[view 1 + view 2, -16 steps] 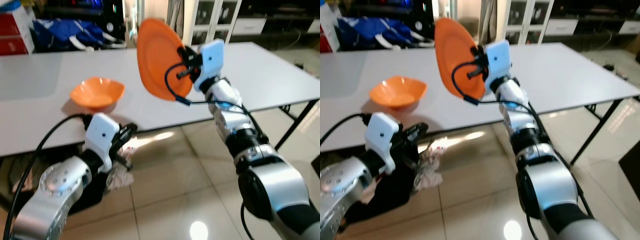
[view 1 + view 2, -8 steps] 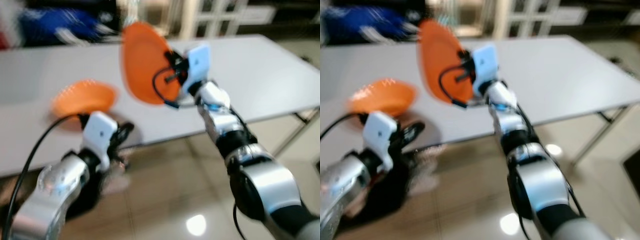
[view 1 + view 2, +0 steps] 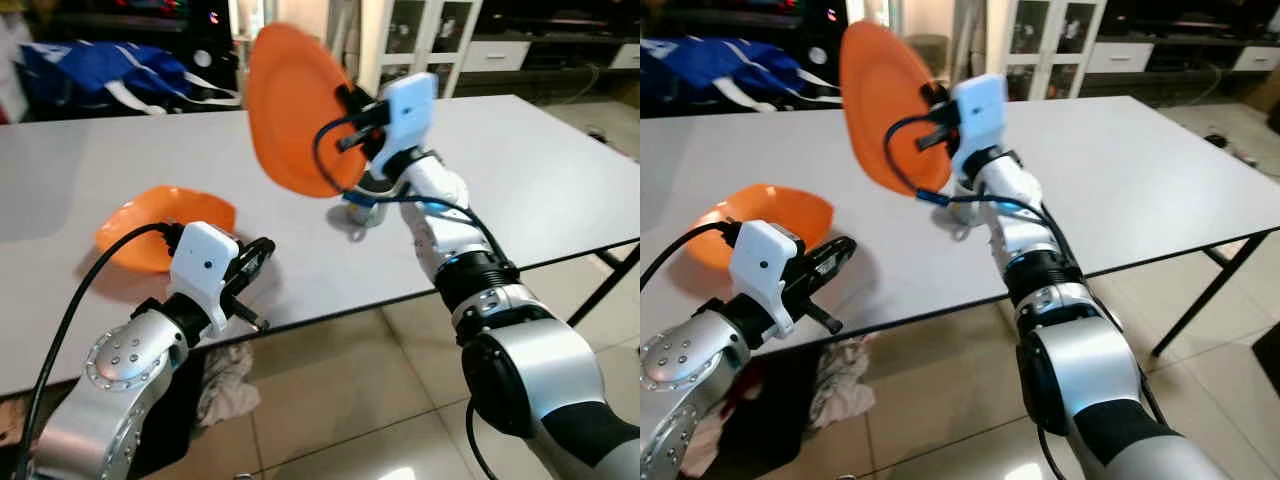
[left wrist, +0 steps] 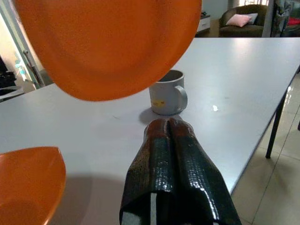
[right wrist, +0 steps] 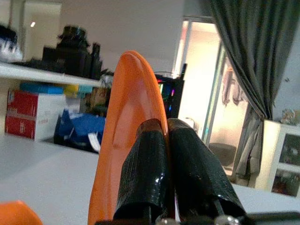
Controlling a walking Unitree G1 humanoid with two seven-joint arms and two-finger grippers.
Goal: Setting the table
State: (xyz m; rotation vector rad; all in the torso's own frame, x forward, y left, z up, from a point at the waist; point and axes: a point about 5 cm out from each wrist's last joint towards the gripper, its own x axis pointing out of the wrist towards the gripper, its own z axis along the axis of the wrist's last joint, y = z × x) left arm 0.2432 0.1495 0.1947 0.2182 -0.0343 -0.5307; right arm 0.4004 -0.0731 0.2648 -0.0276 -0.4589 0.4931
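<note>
Robot's stepped closer since a second ago: right gripper (image 3: 345,105) pinching the plate (image 3: 295,110) now over the desk (image 3: 520,190), near placing. Left gripper (image 4: 171,136) closed, empty.

Head stereo downward; wrist close-ups.

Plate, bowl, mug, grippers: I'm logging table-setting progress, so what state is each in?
Orange plate: held on edge above the table.
Orange bowl: upright on the table.
Grey mug: upright on the table.
Right gripper: shut on the plate's rim.
Left gripper: shut, holding nothing.
</note>
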